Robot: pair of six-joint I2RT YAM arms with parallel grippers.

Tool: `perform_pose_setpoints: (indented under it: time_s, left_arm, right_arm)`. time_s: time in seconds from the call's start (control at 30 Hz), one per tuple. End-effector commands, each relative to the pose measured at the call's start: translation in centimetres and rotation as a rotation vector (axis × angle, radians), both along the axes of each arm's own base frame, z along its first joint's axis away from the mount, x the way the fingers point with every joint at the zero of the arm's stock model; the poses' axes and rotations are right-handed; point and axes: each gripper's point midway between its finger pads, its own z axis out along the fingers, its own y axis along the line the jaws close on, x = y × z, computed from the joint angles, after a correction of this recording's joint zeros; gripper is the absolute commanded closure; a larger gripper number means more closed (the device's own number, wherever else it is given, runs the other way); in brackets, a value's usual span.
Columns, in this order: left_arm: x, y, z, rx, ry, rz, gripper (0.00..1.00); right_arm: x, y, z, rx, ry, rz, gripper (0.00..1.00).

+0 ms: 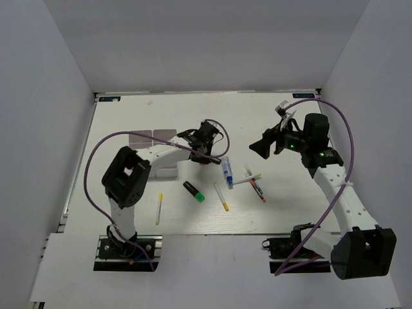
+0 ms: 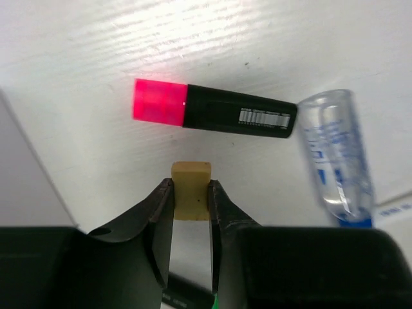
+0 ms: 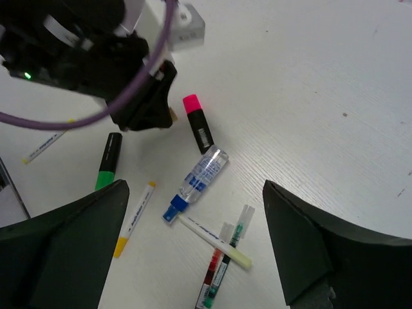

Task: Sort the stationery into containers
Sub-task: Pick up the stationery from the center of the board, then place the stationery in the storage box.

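Left claw: we see our left claw pinching the beige eraser between its fingers, low over the white surface, probably ready to carry it off.
Right claw: our right claw hangs spread wide with nothing in it, above the pens, which suggests it is lining up a pick.
Boxes: the two white boxes sit behind our left arm, near its claw, partly hidden.
Highlighters: the pink-capped highlighter lies just beyond the eraser, its black end at the clear glue bottle; the green-tipped highlighter lies apart.
Pens: the crossed pens lie in a small heap; two yellow-tipped pens lie alone.
Our judgement: most items remain unsorted.
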Motion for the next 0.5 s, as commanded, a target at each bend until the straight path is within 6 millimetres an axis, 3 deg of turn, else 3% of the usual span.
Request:
perform_pose_setpoints:
  time_s: [0.0, 0.1, 0.13, 0.27, 0.33, 0.47]
  left_arm:
    - [2.4, 0.6, 8.8, -0.158, -0.223, 0.078, 0.85]
    - [2.9, 2.4, 11.0, -0.187, -0.285, 0.156, 0.86]
    - [2.9, 2.4, 13.2, -0.226, -0.326, 0.157, 0.86]
    - [3.3, 5.7, 15.3, -0.273, -0.405, 0.287, 0.92]
    - [3.8, 7.9, 15.7, -0.265, -0.446, 0.386, 0.96]
    - [3.5, 11.3, 14.2, -0.242, -0.446, 0.578, 1.00]
  right_arm:
    - [-0.9, 0.5, -0.1, 0.001, -0.034, 0.077, 0.10]
    - [-1.1, 0.5, -0.7, 0.001, -0.026, 0.088, 0.22]
    - [-1.1, 0.3, -0.8, 0.001, -0.027, 0.085, 0.31]
    - [-1.3, 0.4, -0.8, 0.009, -0.025, 0.099, 0.45]
    - [-1.5, 0.4, -0.6, 0.013, -0.031, 0.104, 0.47]
    - [-1.5, 0.4, -0.7, 0.019, -0.024, 0.105, 0.47]
